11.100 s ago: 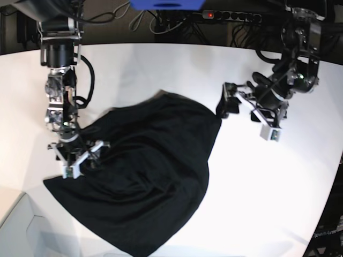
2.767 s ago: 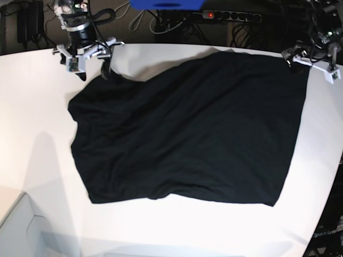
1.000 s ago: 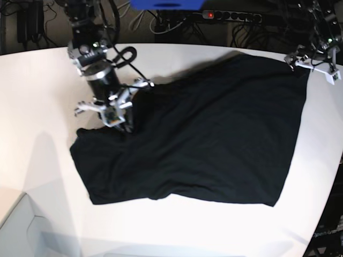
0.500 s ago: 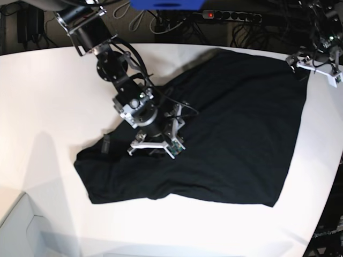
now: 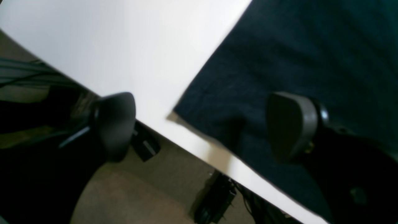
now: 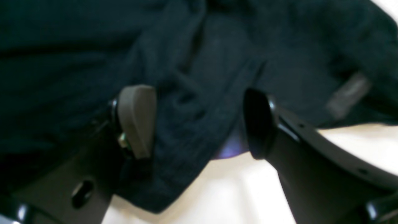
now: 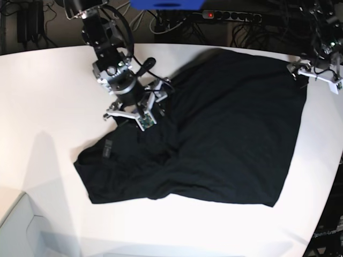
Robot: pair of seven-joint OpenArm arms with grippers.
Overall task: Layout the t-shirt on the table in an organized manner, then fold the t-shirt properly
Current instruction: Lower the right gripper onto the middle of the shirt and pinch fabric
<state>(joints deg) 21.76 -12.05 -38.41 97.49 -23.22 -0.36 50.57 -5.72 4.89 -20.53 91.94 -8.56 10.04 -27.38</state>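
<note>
The black t-shirt (image 7: 225,134) lies spread on the white table (image 7: 43,96), its left upper part bunched and turned in over the body. A small tag (image 7: 106,147) shows near its left edge. My right gripper (image 7: 140,107) hovers over that bunched part, open. In the right wrist view its fingers (image 6: 136,121) stand wide apart above wrinkled cloth (image 6: 192,102), with a purple spot of print (image 6: 228,149) and the tag (image 6: 346,93) in sight. My left gripper (image 7: 316,72) is open at the shirt's far right corner (image 5: 279,62), astride the table edge (image 5: 199,152).
A power strip (image 7: 225,16) with a red light and tangled cables lie behind the table. A blue object (image 7: 166,4) sits at the top. A white box corner (image 7: 21,230) shows at the lower left. The table's curved edge (image 7: 327,187) runs close to the shirt's right side.
My right gripper carried the shirt's upper left part toward the middle, opened, let it go, and drew back up and left. The left gripper has moved out to the shirt's far right corner.
</note>
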